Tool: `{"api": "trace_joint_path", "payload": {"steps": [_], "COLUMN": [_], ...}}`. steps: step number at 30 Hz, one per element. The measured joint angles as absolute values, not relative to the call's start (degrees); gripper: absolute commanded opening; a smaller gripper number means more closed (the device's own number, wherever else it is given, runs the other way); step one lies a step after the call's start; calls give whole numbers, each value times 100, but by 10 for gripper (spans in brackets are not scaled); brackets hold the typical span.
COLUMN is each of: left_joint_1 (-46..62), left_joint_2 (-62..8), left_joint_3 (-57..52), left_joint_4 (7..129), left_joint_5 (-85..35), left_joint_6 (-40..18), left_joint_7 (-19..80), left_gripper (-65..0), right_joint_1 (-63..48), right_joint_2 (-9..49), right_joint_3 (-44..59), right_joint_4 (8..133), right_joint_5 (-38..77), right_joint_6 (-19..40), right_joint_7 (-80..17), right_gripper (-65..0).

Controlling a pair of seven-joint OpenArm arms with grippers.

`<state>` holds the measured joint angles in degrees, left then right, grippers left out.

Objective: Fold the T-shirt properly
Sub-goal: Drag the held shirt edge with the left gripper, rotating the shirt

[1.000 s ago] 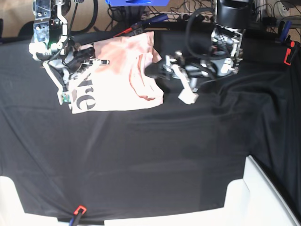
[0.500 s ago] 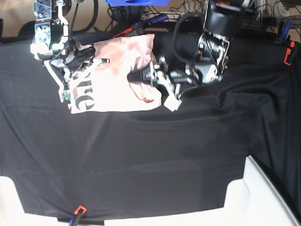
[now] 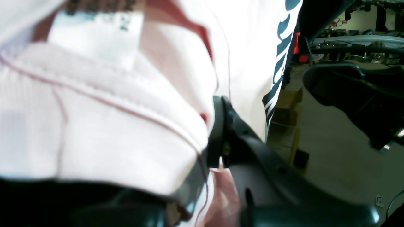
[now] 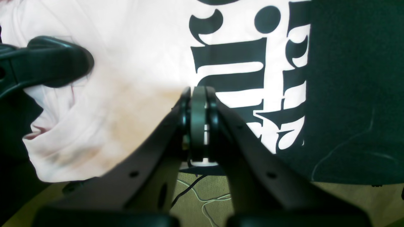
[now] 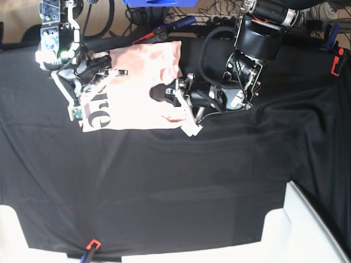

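One black cloth (image 5: pixel 164 181) is spread flat over the table, with soft wrinkles in it. One orange clip (image 5: pixel 93 244) is seen at its near edge, and a red one (image 5: pixel 337 60) at its far right.

Farther back, one T-shirt (image 5: pixel 137 93) is laid on the cloth, pale pink and soft, partly folded. Big black letters (image 5: pixel 97 109) are printed on its left part; "re" can be read.

Two arms are seen. The left gripper (image 5: pixel 164 94) is closed tight on the T-shirt at its right edge, where a stitched hem (image 3: pixel 120 101) and one white tag (image 3: pixel 94 34) are bunched; the tag's print is too blurred to be read. The right gripper (image 4: pixel 199 104) is shut, with its black fingers pressed together over the letters; whether cloth is pinched there cannot be told.
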<state>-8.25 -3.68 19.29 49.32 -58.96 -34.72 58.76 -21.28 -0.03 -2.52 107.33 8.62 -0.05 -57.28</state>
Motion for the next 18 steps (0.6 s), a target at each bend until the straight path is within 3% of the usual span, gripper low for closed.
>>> {"api": "trace_joint_path", "payload": {"steps": [11,18], "left_joint_1": [-1066,-1758], "left_joint_2": [-364,-384], "left_joint_3": [1916,1918], "left_joint_4": [4875,4810], "left_joint_5": [-5843,-5680], "left_joint_6": [-3444,-3430], "left_joint_7": [6040,6213], "left_gripper": [-650,-650], "right_joint_1": [-2126,-2132], "right_joint_2": [-1,167], "right_joint_3": [-252,-248], "right_joint_4": [10733,10733], "right_joint_5": [862,845], "right_joint_6": [-5,-3], "right_joint_7": [-5725,-5728], "right_gripper": [-641,-643]}}
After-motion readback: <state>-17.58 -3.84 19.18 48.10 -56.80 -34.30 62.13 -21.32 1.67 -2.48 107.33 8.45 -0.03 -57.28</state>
